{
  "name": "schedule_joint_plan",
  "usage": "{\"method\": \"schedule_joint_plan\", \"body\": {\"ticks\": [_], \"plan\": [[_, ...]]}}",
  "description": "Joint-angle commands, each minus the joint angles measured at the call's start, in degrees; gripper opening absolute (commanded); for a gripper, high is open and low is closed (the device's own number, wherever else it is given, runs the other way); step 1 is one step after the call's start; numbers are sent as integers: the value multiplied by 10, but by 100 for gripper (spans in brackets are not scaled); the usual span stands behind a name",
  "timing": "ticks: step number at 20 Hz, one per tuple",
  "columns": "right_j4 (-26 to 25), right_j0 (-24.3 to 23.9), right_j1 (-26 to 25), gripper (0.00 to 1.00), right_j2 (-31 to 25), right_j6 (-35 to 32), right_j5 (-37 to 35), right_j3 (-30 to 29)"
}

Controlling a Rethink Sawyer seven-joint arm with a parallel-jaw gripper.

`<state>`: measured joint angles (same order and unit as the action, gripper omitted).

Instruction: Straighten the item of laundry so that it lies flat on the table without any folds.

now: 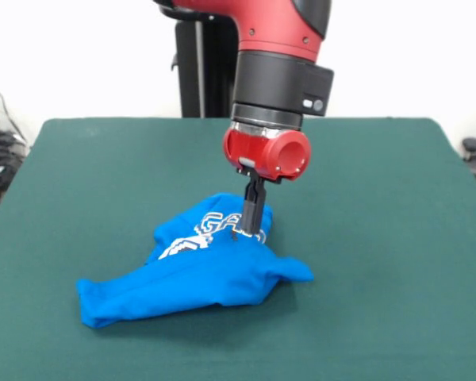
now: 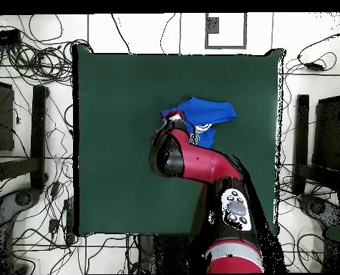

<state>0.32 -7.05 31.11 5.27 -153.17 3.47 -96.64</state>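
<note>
The item of laundry (image 1: pixel 194 270) is a bright blue garment with white lettering, bunched and folded on the dark green table (image 1: pixel 381 238). In the front view it lies a little left of the middle, with a long fold stretching toward the near left. My gripper (image 1: pixel 253 226) comes down from the red wrist onto the garment's raised far-right part, its dark fingers together and pinching a peak of the fabric. From overhead, the laundry (image 2: pixel 208 111) shows above the arm, which hides part of it and the gripper's tips.
The red arm (image 2: pixel 201 161) crosses the lower middle of the table (image 2: pixel 115 143) in the overhead view. Cables and stands lie on the floor around the table.
</note>
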Motion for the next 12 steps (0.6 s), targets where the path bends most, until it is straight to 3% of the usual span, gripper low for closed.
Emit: {"method": "schedule_joint_plan", "body": {"ticks": [1, 12], "plan": [[-23, -2, -25, 0, -73, -44, 13, -48], [-43, -30, -32, 0, -105, -32, 22, -45]]}}
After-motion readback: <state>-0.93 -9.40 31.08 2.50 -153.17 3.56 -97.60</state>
